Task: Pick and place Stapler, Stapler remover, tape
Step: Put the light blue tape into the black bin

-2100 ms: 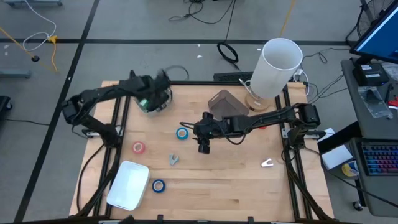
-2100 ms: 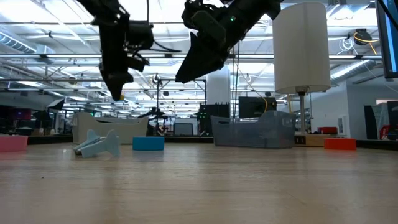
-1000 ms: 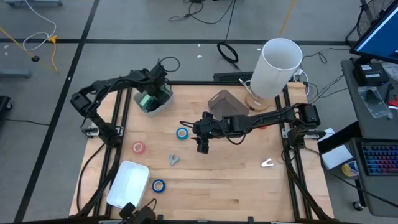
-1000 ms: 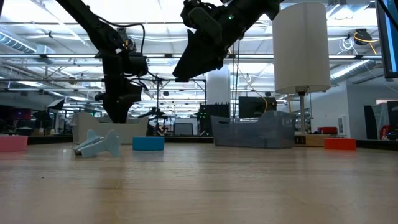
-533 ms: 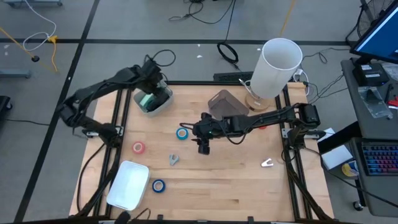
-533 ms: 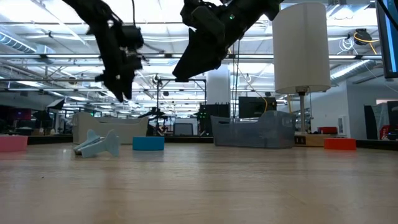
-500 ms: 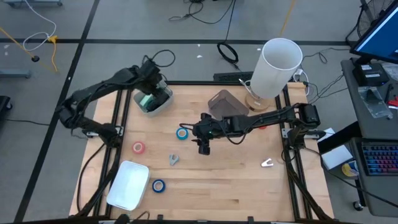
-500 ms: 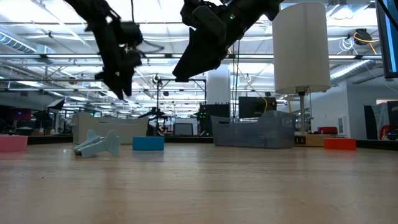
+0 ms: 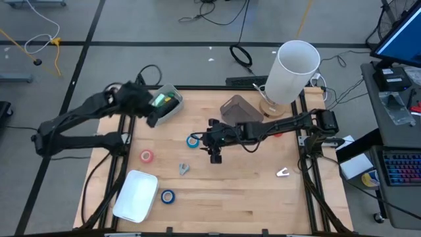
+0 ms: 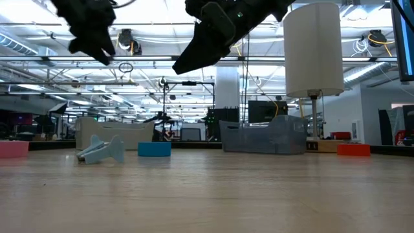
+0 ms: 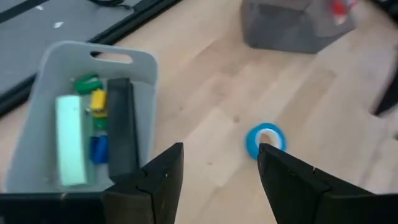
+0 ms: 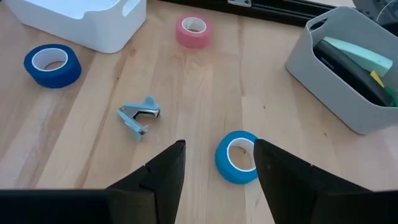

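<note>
A grey bin (image 9: 168, 103) at the far left holds a mint-green stapler (image 11: 69, 140) and a black stapler (image 11: 122, 134). My left gripper (image 9: 152, 119) hangs open and empty, high above the table just left of that bin. My right gripper (image 9: 215, 157) hovers open over the table's middle, with a blue tape roll (image 12: 238, 155) lying flat on the wood below and ahead of its fingers. A blue staple remover (image 9: 183, 168) lies on its side nearer the front. A pink tape roll (image 9: 147, 156) and another blue one (image 9: 168, 196) lie flat at the left.
A white bin (image 9: 136, 195) stands at the near left corner. At the far right are a tall white cylinder (image 9: 293, 69) and a dark grey container (image 9: 235, 108). A white staple remover (image 9: 283, 172) lies at the right. Bare wood spans the near middle.
My left gripper has come up out of the grey bin and drawn back toward the table's left edge, tipping less steeply downward, with nothing in it. My right gripper has stayed in place and rolled a little.
</note>
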Available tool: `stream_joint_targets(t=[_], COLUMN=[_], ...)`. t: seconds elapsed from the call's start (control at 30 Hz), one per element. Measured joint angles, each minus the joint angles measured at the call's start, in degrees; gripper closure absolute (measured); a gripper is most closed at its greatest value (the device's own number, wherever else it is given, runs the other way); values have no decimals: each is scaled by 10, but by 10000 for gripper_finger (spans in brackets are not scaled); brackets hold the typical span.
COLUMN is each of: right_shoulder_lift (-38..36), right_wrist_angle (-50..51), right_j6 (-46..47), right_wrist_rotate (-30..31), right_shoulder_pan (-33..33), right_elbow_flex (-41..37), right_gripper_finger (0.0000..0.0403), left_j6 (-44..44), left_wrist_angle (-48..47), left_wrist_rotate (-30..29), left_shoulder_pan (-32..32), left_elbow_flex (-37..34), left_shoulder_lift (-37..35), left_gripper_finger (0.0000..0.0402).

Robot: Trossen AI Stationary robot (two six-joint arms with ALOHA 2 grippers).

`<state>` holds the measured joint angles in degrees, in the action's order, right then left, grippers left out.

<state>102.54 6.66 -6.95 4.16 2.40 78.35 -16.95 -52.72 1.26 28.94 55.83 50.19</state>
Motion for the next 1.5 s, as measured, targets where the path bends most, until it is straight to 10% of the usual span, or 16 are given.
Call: stream_joint_targets(t=[0.4,1.5], right_shoulder_lift=[17,202], right_wrist_angle=[-43,-8], right_j6=[-41,-62], right_wrist_rotate=[-24,-88], right_shoulder_pan=[-25,-74], right_elbow_flex=[0,123], right_gripper_finger=[216,216], left_j6=[-124,-149], left_wrist_angle=[84,111], left_wrist_rotate=[-50,-79], left_shoulder_pan=[-104,-146], left_elbow_flex=[-132,-159], left_shoulder_lift=[-156,-157], left_gripper_finger=[195,195])
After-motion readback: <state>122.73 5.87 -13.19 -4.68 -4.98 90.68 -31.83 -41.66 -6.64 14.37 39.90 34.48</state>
